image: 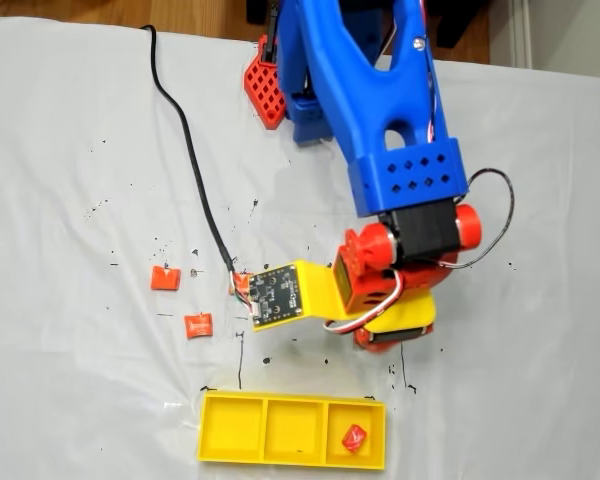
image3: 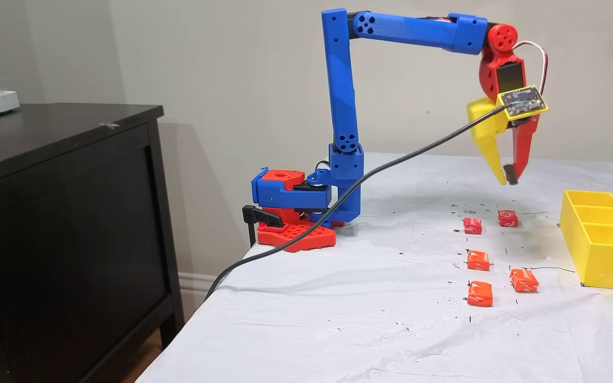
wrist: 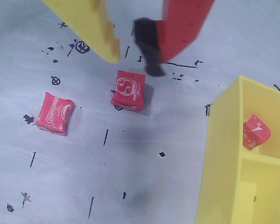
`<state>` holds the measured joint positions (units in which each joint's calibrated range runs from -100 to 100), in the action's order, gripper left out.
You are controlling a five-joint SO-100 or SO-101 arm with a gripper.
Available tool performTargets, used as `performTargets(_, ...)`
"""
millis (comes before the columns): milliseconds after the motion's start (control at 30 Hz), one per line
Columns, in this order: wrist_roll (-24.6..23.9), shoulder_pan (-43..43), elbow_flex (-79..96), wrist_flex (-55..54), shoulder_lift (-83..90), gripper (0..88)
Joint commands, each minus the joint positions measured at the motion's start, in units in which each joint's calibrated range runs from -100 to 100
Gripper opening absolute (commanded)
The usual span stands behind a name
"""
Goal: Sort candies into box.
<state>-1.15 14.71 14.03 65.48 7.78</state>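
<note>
Yellow box (wrist: 224, 154) at near right holds one candy (wrist: 255, 132); my gripper (wrist: 133, 63) hangs slightly open, empty, above the next candy (wrist: 129, 90), lined up to grasp.

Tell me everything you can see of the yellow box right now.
The box is a low, long, bright-yellow plastic-looking tray with three square compartments in a row. It sits flat on the white sheet. One red candy lies in an end compartment, the right one in a fixed view from above; the other two look empty. Nothing else touches it.
</note>
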Motion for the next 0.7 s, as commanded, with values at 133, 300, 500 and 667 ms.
performTargets(133,1.03,0.15,-3.51,2.19,-4.39,25.8)
performTargets(300,1.37,0.42,-2.06,0.39,-6.17,23.6)
performTargets(500,1.27,0.87,-2.97,-1.82,-10.24,23.6)
performTargets(667,1.17,1.50,-4.24,-2.89,-13.30,21.3)
